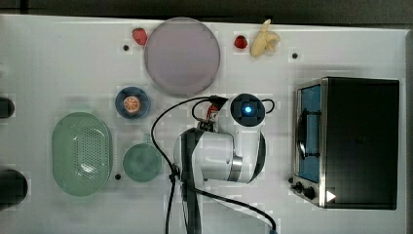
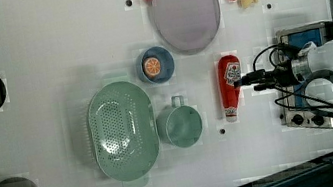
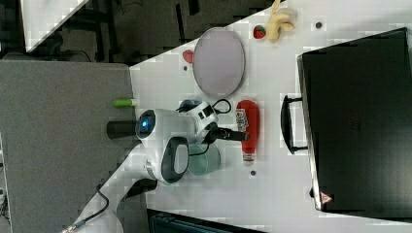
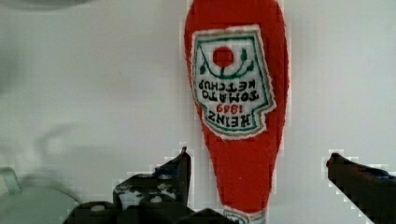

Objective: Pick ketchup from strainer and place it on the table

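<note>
Now, in the top view you see the pale green oval perforated plastic strainer (image 1: 82,154) lying bare at the top view's left on the white desk (image 1: 63,58), with the round teal-green cup (image 1: 141,162) just beside it; the arm's white body covers the middle of the desk.

In the left view, you find the red ketchup squeeze bottle with its white cap and patterned label (image 2: 230,87) lying flat on the desk, well apart from the strainer, with the cup between them. The black gripper (image 2: 242,81) hangs at the bottle's middle.

In the right view, you see the bottle lying between the arm and the black box-shaped oven (image 3: 359,121), below the round grey-lilac plate (image 3: 219,61).

In the wrist view, you look down on the bottle's label, and the gripper's two fingers (image 4: 175,175) stand spread wide on either side of the bottle's neck, neither touching it.
</note>
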Controlling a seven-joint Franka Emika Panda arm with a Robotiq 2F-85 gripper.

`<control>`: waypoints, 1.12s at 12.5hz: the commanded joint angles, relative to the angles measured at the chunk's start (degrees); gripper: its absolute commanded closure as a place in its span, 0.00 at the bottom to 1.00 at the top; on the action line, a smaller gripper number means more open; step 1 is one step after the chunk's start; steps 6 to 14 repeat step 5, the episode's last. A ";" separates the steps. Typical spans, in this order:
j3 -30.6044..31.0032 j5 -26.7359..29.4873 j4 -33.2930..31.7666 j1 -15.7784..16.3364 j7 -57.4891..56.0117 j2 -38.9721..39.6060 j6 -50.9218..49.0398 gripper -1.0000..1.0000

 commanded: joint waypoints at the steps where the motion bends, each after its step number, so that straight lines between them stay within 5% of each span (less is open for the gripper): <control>1: 0.42 0.14 2.17 1.03 0.58 -5.87 -0.84 0.00; 5: 0.13 0.14 8.58 1.01 15.30 -14.59 -13.23 0.00; 14: 0.13 0.14 8.58 1.01 15.30 -14.59 -13.23 0.00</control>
